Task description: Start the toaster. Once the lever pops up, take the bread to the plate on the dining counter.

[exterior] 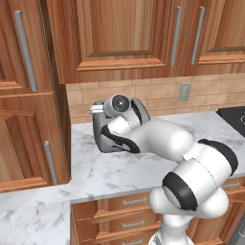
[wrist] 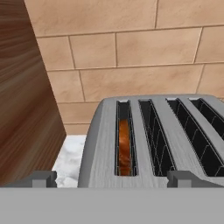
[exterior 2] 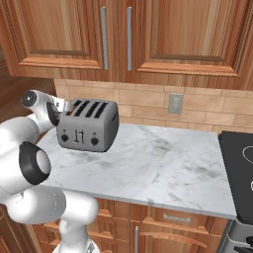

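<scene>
Gripper point(wrist: 112, 178): jaws spread wide, tips seen at bottom of hand view approx. one toaster-slot pair apart; nothing held, no contact visible. Positioned above front edge of toaster point(wrist: 153, 140), looking down along slots toward tiled wall point(wrist: 131, 57).

Bread point(wrist: 124, 146): seated down in leftmost slot per hand view, brown face visible, top edge below slot rim. Other three slots show wire guides only.

Toaster location: on marble worktop point(exterior 2: 163, 163), near back wall, at left end beside tall wooden cabinet side point(wrist: 22, 87). In right base view, front face shows two black knobs and two small levers; exact lever height cannot be told. In left base view, toaster body point(exterior: 101, 139) mostly hidden behind arm.

Arm point(exterior: 162, 139): reaches from lower right of left base view across worktop, wrist over toaster. Same arm at left of right base view, wrist joint beside toaster's left end.

Surroundings: wooden wall cabinets point(exterior 2: 148, 34) above, wall outlet point(exterior 2: 175, 103) right of toaster, dark cooktop point(exterior 2: 239, 163) at far right, wooden drawers point(exterior: 124, 215) below worktop.
</scene>
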Controlling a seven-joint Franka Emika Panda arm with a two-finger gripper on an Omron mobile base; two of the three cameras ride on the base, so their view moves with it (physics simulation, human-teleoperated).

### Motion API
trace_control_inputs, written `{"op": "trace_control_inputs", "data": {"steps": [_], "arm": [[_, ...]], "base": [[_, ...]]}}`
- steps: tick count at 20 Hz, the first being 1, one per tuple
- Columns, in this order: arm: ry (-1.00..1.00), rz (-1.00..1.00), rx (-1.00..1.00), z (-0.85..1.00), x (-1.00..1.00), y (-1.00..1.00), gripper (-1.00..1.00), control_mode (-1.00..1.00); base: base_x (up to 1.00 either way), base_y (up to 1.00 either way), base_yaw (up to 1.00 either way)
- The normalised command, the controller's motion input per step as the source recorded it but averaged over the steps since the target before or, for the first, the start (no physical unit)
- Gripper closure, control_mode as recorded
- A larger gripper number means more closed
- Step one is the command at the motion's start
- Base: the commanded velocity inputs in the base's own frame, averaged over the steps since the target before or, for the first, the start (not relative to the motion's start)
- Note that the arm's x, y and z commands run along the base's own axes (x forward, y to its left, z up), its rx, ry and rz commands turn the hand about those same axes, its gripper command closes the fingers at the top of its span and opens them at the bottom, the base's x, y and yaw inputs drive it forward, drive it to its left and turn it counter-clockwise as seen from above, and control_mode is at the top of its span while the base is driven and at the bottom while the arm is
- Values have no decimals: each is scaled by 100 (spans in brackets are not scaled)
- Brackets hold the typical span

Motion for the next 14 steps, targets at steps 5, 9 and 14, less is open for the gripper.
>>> {"op": "trace_control_inputs", "data": {"steps": [5, 9, 14], "arm": [[0, 0, 1, 0, 0, -2, -100, -100], [0, 0, 0, 0, 0, 0, -100, -100], [0, 0, 0, 0, 0, 0, -100, -100]], "base": [[0, 0, 0], [0, 0, 0], [0, 0, 0]]}}
